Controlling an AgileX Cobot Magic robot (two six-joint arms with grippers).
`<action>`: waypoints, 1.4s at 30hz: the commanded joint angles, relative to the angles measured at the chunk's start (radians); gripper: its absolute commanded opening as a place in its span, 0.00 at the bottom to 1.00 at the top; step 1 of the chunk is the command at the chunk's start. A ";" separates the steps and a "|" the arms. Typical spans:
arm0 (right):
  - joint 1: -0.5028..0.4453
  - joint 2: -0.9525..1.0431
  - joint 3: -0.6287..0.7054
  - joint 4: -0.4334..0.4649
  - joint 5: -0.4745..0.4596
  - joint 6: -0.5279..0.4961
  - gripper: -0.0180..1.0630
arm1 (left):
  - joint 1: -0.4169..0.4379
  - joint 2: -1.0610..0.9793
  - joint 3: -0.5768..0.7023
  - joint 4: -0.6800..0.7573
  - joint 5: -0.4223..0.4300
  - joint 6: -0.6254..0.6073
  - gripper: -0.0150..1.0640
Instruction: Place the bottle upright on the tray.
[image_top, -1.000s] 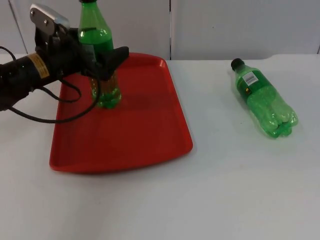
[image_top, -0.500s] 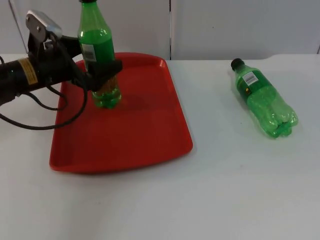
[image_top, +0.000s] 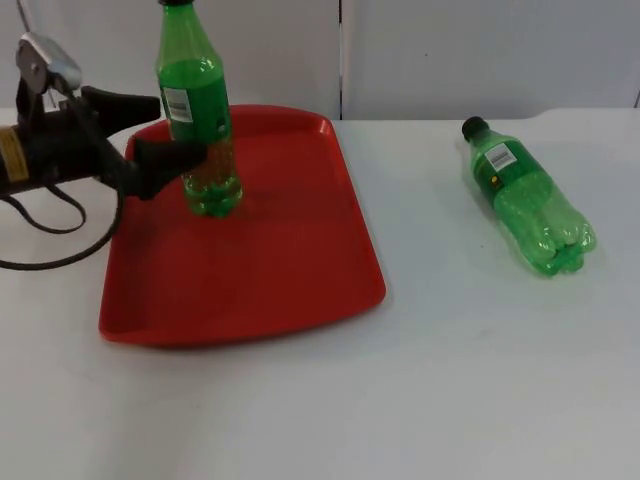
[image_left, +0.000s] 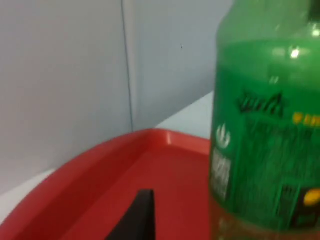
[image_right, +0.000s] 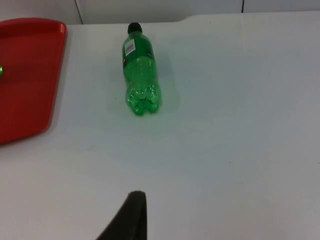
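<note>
A second green bottle (image_top: 526, 198) lies on its side on the white table (image_top: 450, 350), well right of the red tray (image_top: 270, 260). Farther back, the task's bottle (image_top: 197, 120) stands upright on the tray, with the left gripper (image_top: 165, 128) released just beside it, fingers spread and clear of the bottle.

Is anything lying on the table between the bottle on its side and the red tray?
Nothing visible does. The lying bottle rests on the white table to the right of the red tray, with bare tabletop between them. Another bottle already stands upright on the tray.
</note>
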 joint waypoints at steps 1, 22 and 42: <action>-0.008 -0.004 0.007 0.002 -0.001 -0.006 0.99 | 0.024 -0.002 0.002 0.044 -0.012 -0.035 0.99; -0.008 -0.004 0.007 0.002 -0.001 -0.006 0.99 | 0.151 -0.207 0.002 0.464 -0.012 -0.401 0.99; -0.008 -0.004 0.007 0.002 -0.001 -0.006 0.99 | 0.151 -0.587 0.002 0.487 -0.012 -0.981 0.99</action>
